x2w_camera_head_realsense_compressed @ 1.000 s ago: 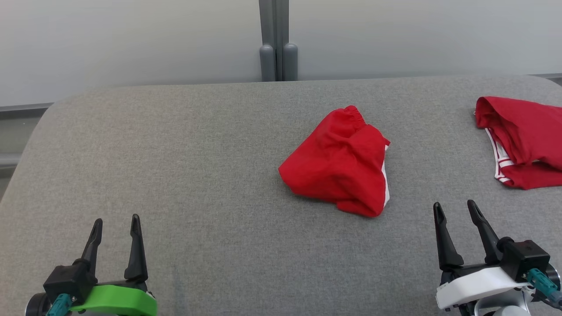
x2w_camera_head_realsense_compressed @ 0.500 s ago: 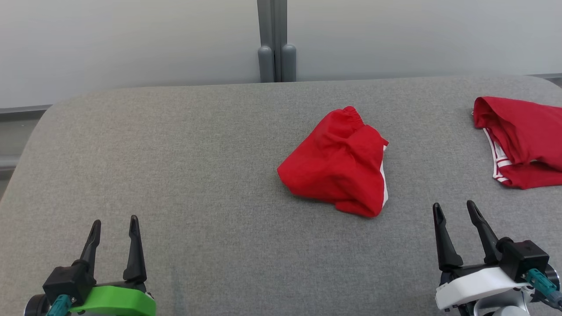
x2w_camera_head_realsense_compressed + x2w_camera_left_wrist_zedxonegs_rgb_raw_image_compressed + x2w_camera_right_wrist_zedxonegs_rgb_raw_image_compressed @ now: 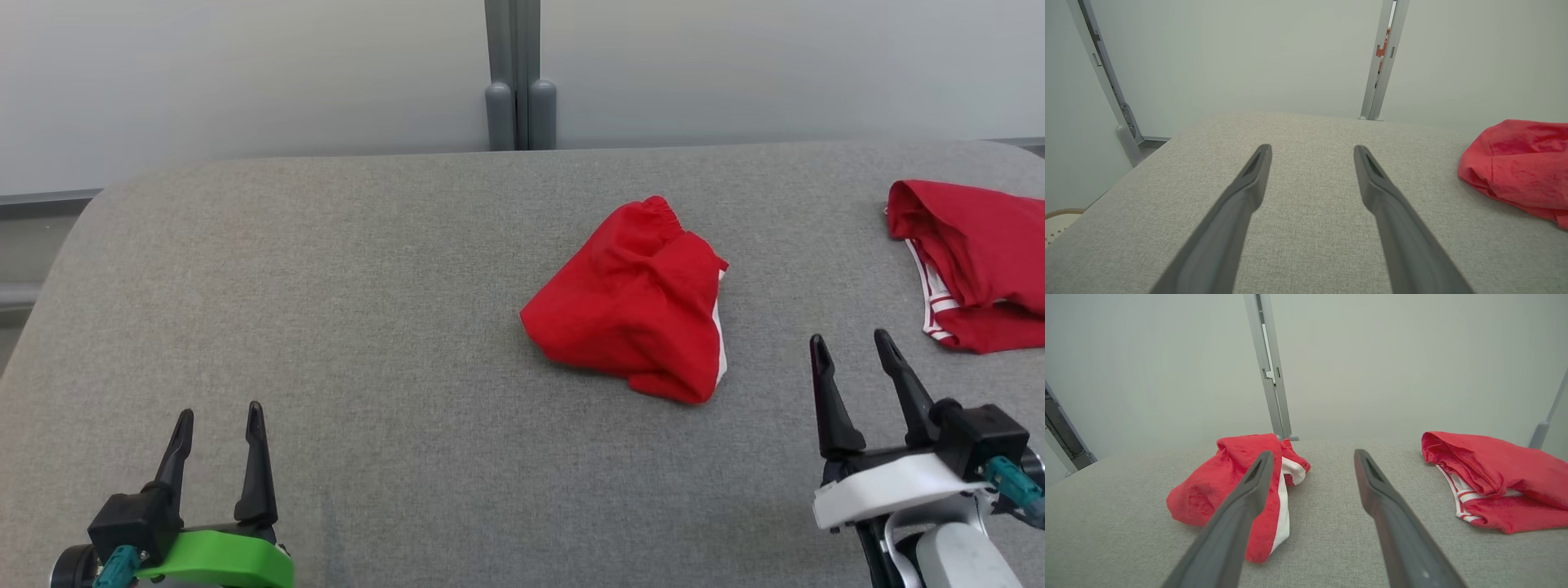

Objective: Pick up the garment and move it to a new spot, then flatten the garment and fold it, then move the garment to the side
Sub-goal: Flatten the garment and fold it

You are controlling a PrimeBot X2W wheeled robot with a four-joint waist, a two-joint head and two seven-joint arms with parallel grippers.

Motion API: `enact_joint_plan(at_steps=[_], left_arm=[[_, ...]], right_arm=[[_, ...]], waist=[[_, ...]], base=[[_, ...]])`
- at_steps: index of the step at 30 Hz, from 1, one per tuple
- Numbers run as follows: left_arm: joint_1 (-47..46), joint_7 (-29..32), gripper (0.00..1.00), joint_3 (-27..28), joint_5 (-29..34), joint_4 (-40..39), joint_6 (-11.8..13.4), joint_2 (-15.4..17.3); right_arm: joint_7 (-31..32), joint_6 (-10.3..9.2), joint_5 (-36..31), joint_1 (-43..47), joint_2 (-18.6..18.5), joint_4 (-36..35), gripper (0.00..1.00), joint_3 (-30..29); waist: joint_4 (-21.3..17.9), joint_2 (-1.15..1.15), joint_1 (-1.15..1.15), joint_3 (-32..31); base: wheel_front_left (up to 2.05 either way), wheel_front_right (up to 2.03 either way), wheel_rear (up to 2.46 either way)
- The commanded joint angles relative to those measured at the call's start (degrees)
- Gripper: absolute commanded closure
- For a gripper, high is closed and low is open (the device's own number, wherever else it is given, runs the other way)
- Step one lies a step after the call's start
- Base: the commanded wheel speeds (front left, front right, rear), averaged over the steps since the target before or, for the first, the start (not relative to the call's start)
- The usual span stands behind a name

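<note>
The right gripper (image 3: 849, 336) has advanced a little toward the far side of the grey padded table (image 3: 367, 286) in the last second, while the left gripper (image 3: 220, 408) keeps almost its same place at the near left. Both pincers are released, their fingers wide apart and with nothing between them. I judge this as the very beginning of the first step: the reach for the pick-up has started and nothing is lifted yet.

The garment (image 3: 633, 302) lies as a crumpled red heap a little right of the table's middle, far and to the left of the right gripper, and well apart from it. A second red garment (image 3: 971, 261) lies at the far right edge (the right gripper points roughly between the two, so which one it goes for I can only guess; the middle heap seems more probable).

The heap's gathered waistband points to the far side, and a white stripe runs down its right border. Its long axis goes therefore roughly from far to near, leaning slightly right at the near end.
</note>
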Motion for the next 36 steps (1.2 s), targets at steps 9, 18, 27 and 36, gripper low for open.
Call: enact_joint_plan(at_steps=[9,18,27,36], left_arm=[[-3.57,-0.17,0.0,-1.7,0.78,0.25,-0.36,-0.35],[-6.42,-0.17,0.0,-3.76,0.35,1.25,-0.41,-1.12],[-8.99,-0.17,0.0,-5.36,0.14,1.71,-0.47,-1.49],[-10.73,-0.17,0.0,-5.75,0.38,2.26,-0.51,-1.73]], right_arm=[[2.45,-0.12,0.0,-14.08,-4.27,6.6,0.0,1.93],[5.04,-0.12,1.07,-27.38,-7.94,17.38,0.0,4.21],[5.84,-0.12,2.8,-34.48,-8.59,30.5,0.0,5.66],[4.03,-0.12,6.83,-35.78,-5.89,41.46,0.0,7.44]], waist=[[1.97,0.0,0.0,4.06],[5.01,0.0,0.0,8.26],[7.74,0.0,0.0,11.7],[8.67,0.0,0.0,13.54]], base=[[0.0,0.0,0.0],[0.0,0.0,0.0],[0.0,0.0,0.0],[0.0,0.0,0.0]])
